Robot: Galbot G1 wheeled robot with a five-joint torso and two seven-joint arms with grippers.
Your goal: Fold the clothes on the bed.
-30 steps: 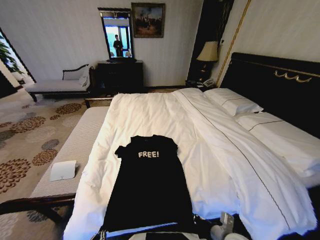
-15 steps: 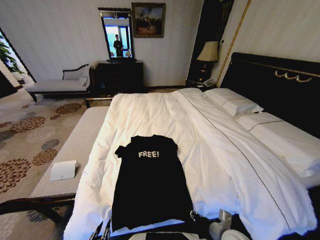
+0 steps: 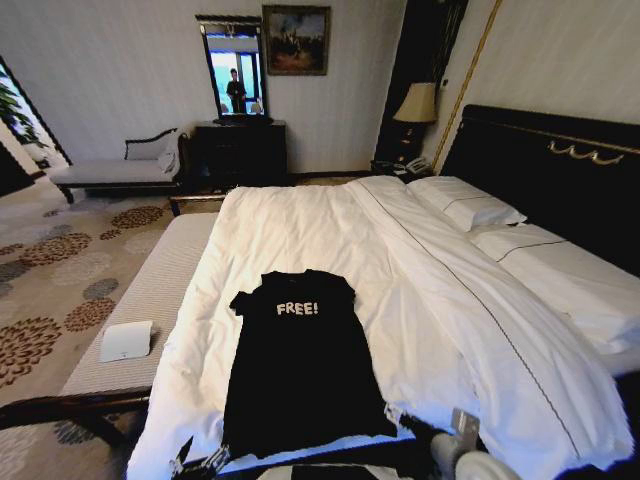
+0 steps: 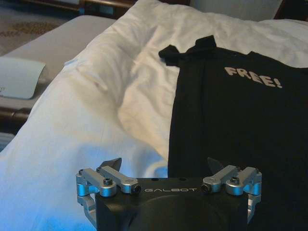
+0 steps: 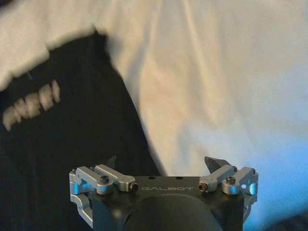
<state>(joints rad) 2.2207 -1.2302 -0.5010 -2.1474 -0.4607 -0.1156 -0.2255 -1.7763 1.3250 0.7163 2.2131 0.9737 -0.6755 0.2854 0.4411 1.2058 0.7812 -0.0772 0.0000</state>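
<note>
Now both tools, left tool [image 4: 165, 163] and right tool [image 5: 162, 162], gape wide over the T-shirt [image 3: 300, 370].

I'm looking down at the bed [image 3: 300, 215] — a wide one, white duvet [image 3: 420, 330] spread over it with a thin dark stripe running its length, dark headboard [image 3: 560, 170] on my right. Two white pillows [image 3: 470, 205] lie side by side against that headboard. On the near part of the duvet lies the black T-shirt [image 3: 300, 370], flat, collar end away from me, the white letters "FREE!" readable on its chest, only the left short sleeve spread out. Its hem reaches close to the near edge of the bed. Around the shirt the duvet is softly rumpled — shallow folds beside its left sleeve.
</note>
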